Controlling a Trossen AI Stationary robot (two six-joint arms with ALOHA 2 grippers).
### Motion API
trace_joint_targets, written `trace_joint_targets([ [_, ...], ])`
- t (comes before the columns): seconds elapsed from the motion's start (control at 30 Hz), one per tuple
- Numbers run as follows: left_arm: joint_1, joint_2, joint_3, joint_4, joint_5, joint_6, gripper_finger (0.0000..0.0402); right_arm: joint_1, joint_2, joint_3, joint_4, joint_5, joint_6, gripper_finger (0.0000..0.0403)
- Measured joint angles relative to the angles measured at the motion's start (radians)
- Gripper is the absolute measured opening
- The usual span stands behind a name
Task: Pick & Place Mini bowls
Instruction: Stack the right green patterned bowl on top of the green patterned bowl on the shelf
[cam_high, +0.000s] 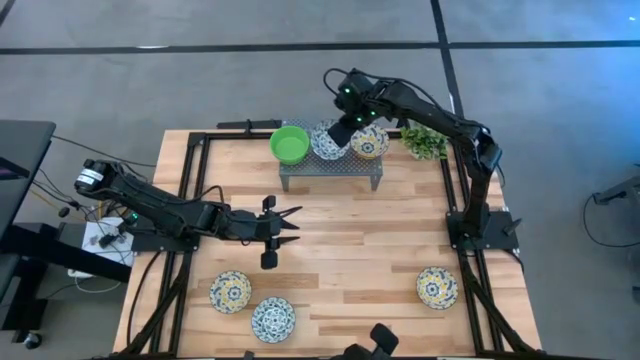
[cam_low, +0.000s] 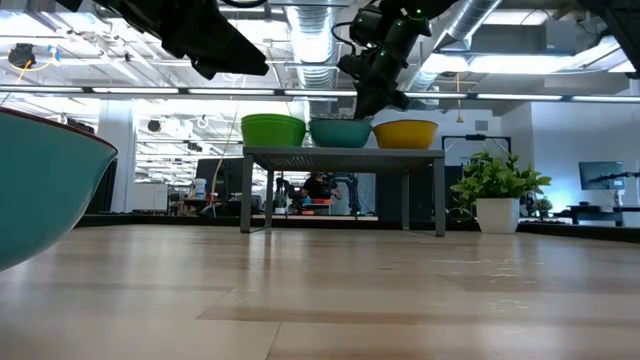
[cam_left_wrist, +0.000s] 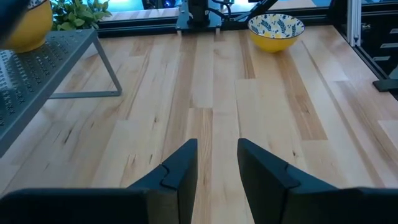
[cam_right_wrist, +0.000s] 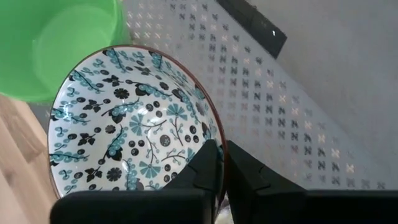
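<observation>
A grey perforated rack (cam_high: 330, 165) at the table's far middle bears three mini bowls: a plain green one (cam_high: 290, 145), a white one with blue pattern (cam_high: 326, 142) and one with yellow pattern (cam_high: 371, 143). My right gripper (cam_right_wrist: 219, 167) is over the rack, shut on the blue-patterned bowl (cam_right_wrist: 124, 130). In the low view the bowls (cam_low: 340, 131) rest on the rack top. My left gripper (cam_high: 288, 222) is open and empty above the table's middle; its fingers (cam_left_wrist: 217, 165) point toward the table's right edge. My right gripper holds the blue-patterned bowl by its rim (cam_right_wrist: 217, 138), on the side away from the green bowl. One finger (cam_right_wrist: 205, 165) is inside the bowl and one (cam_right_wrist: 245, 171) outside. The fingers come from above, slanting down. The bowl sits upright on the rack.
On the table's near part stand a yellow-patterned bowl (cam_high: 230, 291) and a blue-patterned bowl (cam_high: 273, 319) at the left, and a yellow-patterned bowl (cam_high: 437, 287) at the right. A small leafy plant (cam_high: 424, 141) stands right of the rack. Bare wood lies between rack and near bowls.
</observation>
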Motion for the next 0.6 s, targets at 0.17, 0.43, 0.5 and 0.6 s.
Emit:
trace_joint_targets([
  [0.17,0.000,0.000,0.000,0.000,0.000,0.000,0.0115,-0.001,0.000,0.000,0.011,0.000,0.000,0.0030],
  [0.43,0.000,0.000,0.000,0.000,0.000,0.000,0.0115,0.000,-0.001,0.000,0.032,0.000,-0.003,0.0071],
  [0.5,0.000,0.000,0.000,0.000,0.000,0.000,0.0115,0.000,-0.001,0.000,0.032,0.000,-0.004,0.0078],
  [0.6,0.000,0.000,0.000,0.000,0.000,0.000,0.0115,0.000,-0.002,0.000,0.032,0.000,-0.040,0.0084],
])
